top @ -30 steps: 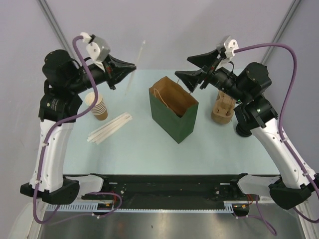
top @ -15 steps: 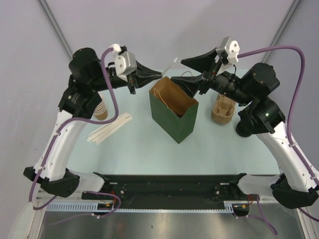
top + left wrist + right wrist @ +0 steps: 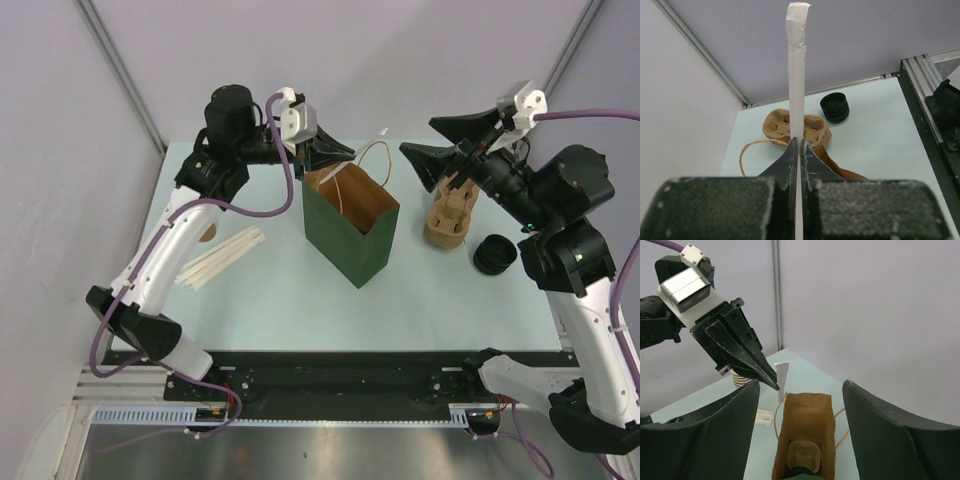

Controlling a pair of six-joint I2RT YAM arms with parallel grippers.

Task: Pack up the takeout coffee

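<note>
Tabletop [image 3: 270, 300] of pale mint runs back from a black rail [image 3: 340, 365] to lilac-grey walls [image 3: 400, 60] with slanting metal posts [image 3: 120, 75]. A green bag [image 3: 350, 235] stands open mid-table. Wrapped straws [image 3: 220, 255] lie left of it; a stack of black lids [image 3: 493, 255] and pulp carriers [image 3: 448, 215] sit to its right.

Over the bag's far left corner the left gripper [image 3: 348, 156] is clenched on a paper-wrapped straw [image 3: 796, 75], whose free end pokes past the fingertips. Beyond the bag's far right corner the right gripper [image 3: 418, 137] hangs with jaws spread wide, holding nothing.

Only the right wrist view looks into the bag: a tan shape and a dark rounded one lie at the bottom. Whether that is the takeout coffee I cannot tell.
</note>
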